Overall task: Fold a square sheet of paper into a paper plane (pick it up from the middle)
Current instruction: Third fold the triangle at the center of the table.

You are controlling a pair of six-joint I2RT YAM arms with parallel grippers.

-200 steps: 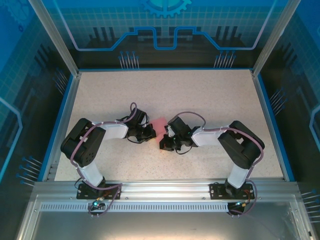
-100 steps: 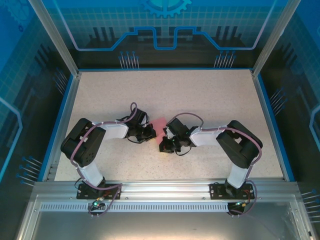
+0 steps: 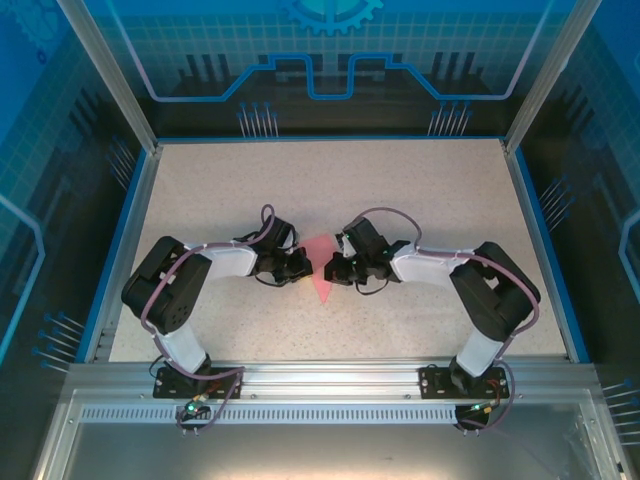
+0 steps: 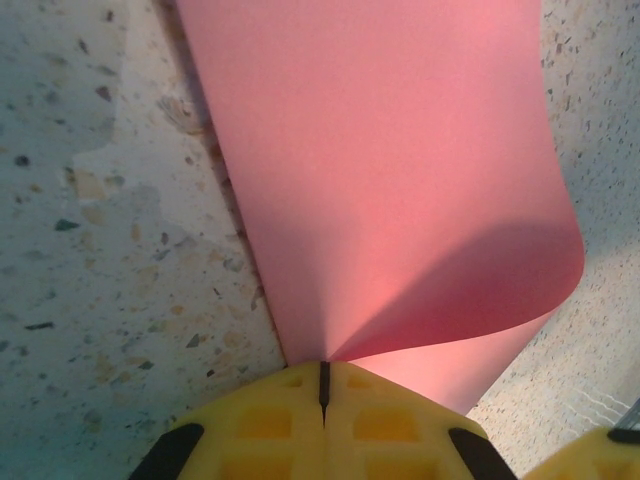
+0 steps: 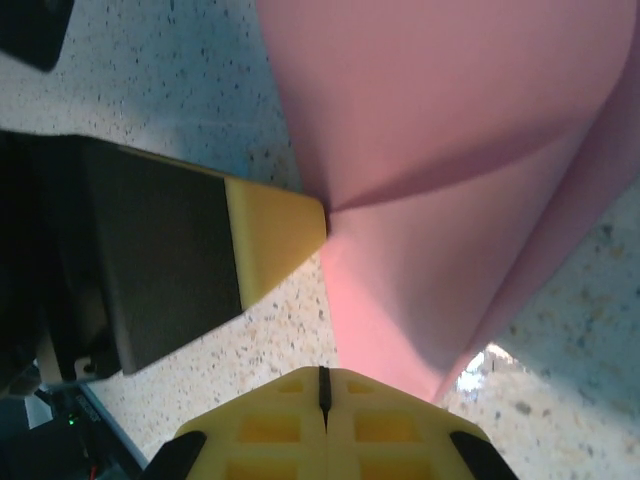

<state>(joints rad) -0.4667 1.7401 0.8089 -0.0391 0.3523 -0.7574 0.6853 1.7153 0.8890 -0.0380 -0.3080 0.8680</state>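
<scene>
The square sheet of paper (image 3: 321, 280) is pink-red and lies mid-table between both grippers, one pointed corner toward the near edge. My left gripper (image 3: 304, 266) is shut on it: in the left wrist view the sheet (image 4: 380, 180) flares out from the closed yellow tips (image 4: 322, 365) and curls over on the right. My right gripper (image 3: 336, 268) faces it from the right, jaws shut (image 5: 322, 372). There the sheet (image 5: 440, 150) runs down past the right half of those tips, not out of the slit. The left gripper's yellow finger (image 5: 270, 235) meets the paper's crease.
The speckled tabletop (image 3: 420, 190) is ringed by a blue rim (image 3: 540, 240) and metal posts. Both arm bases stand at the near edge on the aluminium rail (image 3: 320, 385). The two wrists are close together over the middle.
The right gripper has swung from in front of the paper to its right side, level with the left gripper. The paper now shows a point toward the near edge. The left arm has stayed put.
</scene>
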